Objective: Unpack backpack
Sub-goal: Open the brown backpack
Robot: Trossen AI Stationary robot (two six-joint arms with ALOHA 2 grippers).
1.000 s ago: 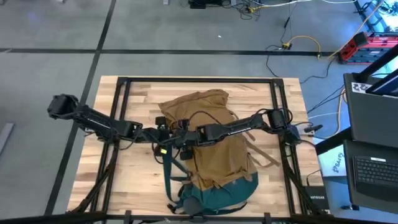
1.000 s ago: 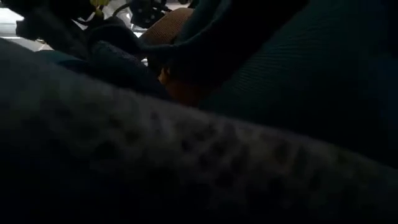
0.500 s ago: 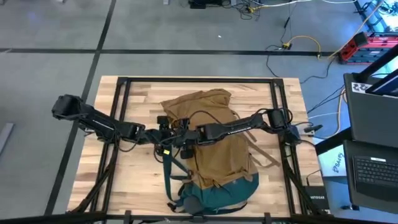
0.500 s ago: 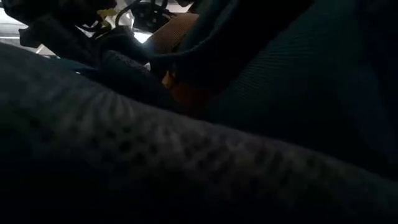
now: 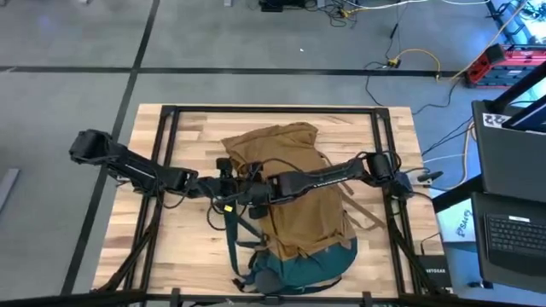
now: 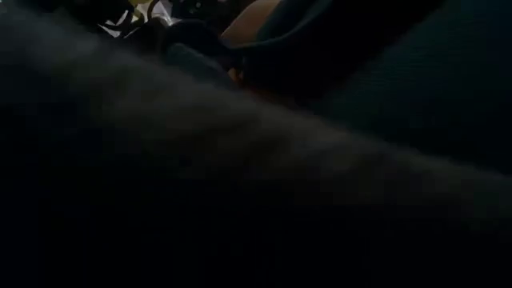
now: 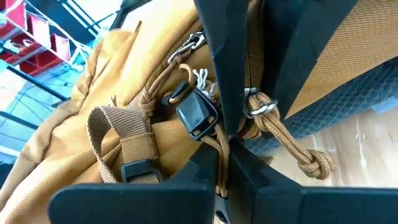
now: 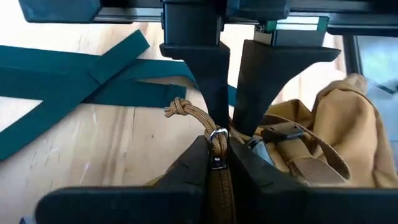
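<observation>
Your large soft tan-brown fabric backpack with its dark teal-green base lay lengthwise in the middle of the pale wooden table in the high view, base toward the bottom of the frame and teal straps trailing off its left edge. Both arms reached in from the frame's sides and met at the pack's left edge, just left of centre.

Your left gripper had its two dark fingers drawn together on a tan zipper pull cord; in its wrist view the fingers pinched that cord low in the centre of the frame, with a black plastic buckle just above and a knotted tan cord to the right.

Your right gripper was likewise clamped; its fingers closed on a tan cord with a small metal zipper tab at centre frame, teal straps lying flat on the wood at upper left.

The low view was almost wholly blocked by dark fabric.
</observation>
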